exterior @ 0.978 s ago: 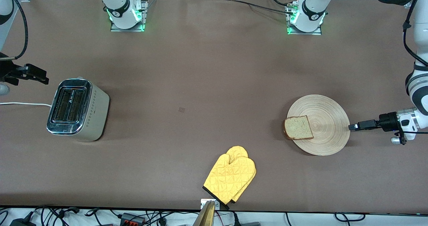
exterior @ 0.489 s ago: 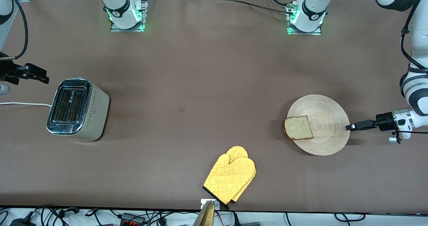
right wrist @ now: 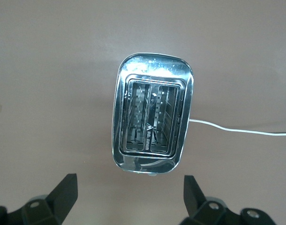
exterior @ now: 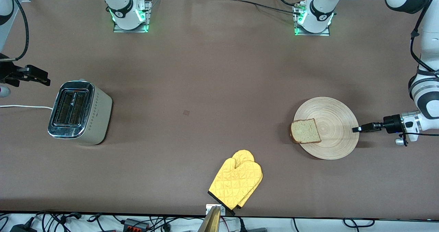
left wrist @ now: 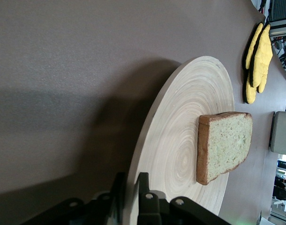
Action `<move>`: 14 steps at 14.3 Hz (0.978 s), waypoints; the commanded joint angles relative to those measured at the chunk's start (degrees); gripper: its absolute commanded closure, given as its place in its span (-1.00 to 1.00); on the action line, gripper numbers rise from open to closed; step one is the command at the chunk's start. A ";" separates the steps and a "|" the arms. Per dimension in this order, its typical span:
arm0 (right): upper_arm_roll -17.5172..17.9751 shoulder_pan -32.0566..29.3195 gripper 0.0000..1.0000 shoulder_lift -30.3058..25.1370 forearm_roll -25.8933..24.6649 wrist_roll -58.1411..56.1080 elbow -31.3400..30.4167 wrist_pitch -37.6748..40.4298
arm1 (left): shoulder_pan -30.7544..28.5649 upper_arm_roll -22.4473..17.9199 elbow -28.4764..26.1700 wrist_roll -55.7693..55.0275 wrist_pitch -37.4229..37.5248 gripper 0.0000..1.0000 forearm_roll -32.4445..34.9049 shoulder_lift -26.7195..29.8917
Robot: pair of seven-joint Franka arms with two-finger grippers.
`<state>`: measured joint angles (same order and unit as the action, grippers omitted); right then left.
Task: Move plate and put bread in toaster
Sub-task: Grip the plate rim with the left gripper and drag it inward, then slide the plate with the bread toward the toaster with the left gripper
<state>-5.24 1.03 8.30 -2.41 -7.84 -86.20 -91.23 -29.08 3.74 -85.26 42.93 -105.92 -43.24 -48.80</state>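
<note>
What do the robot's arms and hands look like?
Both arms are shiny white with black bands at the joints and black cables along them. Their bases glow green. The left hand has slim black fingers on a black and silver wrist. The right hand is black too, with pointed black fingers.

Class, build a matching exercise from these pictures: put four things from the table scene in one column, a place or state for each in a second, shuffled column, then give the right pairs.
Things:
1. bread
2. left gripper
3. right gripper
4. oven mitt

Places or states:
A. open, above the toaster
B. lying at the table edge nearest the front camera
C. shut on the rim of the plate
D. resting on the plate, at its edge toward the toaster

Pairs: 1-D, 2-C, 3-A, 4-B
</note>
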 commanded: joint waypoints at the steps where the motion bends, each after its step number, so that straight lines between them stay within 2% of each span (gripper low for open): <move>1: -0.12 0.20 -1.00 -0.22 0.56 -1.12 0.77 0.87 | -0.63 0.39 1.50 1.37 1.85 0.79 -1.15 -2.00; 2: -0.12 0.20 -1.00 -0.13 0.56 -1.21 0.68 0.87 | -0.63 0.39 1.50 1.37 1.94 0.81 -1.15 -2.18; 4: -0.12 0.11 -1.00 -0.22 0.56 -1.12 0.77 0.87 | -0.63 0.39 1.50 1.37 3.08 0.98 -1.06 -2.18; 8: -0.12 0.11 -1.00 -0.22 0.56 -1.21 0.77 0.87 | -0.54 1.61 2.63 4.78 7.90 0.98 -1.32 -1.66; 10: -0.12 0.11 -1.00 -0.22 0.65 -1.21 0.77 0.87 | -0.11 3.63 5.54 5.94 11.51 0.98 -1.41 -1.74; 14: -0.12 0.02 -1.00 -0.22 0.65 -1.03 0.77 0.87 | 0.95 10.13 4.58 4.44 12.14 0.98 -4.66 -2.27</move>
<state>-5.24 1.05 8.29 -2.41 -7.87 -86.15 -91.22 -28.38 10.90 -81.99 47.42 -95.97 -45.60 -49.55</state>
